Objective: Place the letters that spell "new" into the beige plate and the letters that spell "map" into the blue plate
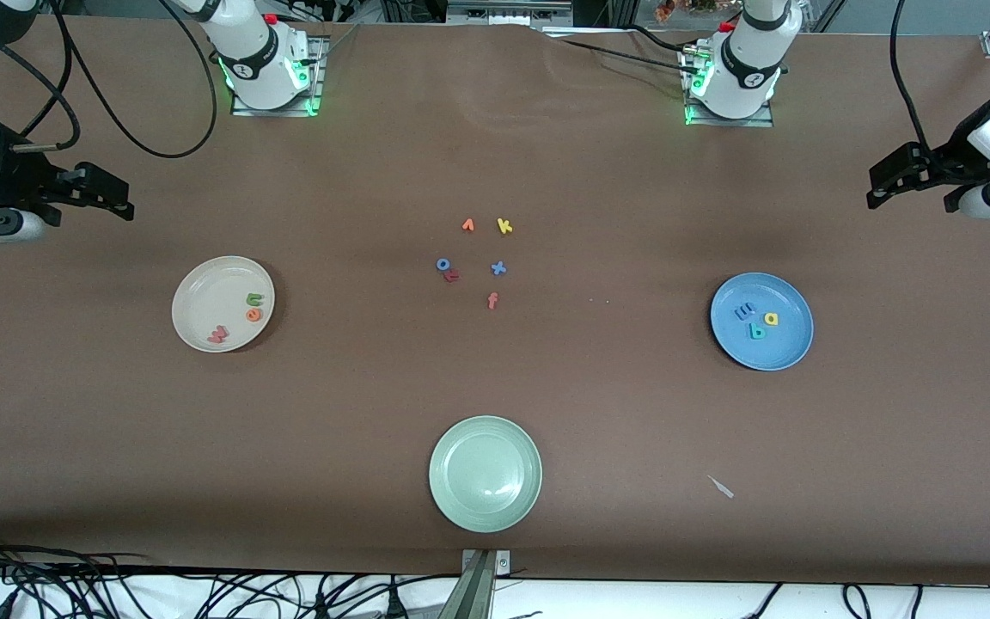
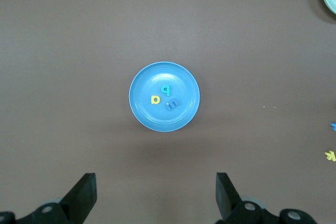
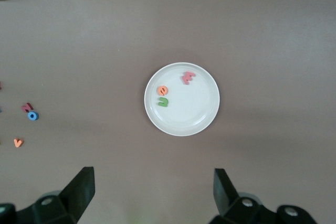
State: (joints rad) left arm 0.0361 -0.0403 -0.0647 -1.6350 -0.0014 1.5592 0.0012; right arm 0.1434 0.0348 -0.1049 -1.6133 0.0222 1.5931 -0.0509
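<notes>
Front camera high, facing robots, whole table. Wrist cameras look straight down: left over blue plate [image 2: 164, 96], right over beige plate [image 3: 182, 99]; front shares both.

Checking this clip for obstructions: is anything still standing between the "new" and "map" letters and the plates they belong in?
Nothing visible does. The green n, orange e and pinkish-red w already lie in the beige plate; the blue m, yellow a and teal p lie in the blue plate.
</notes>
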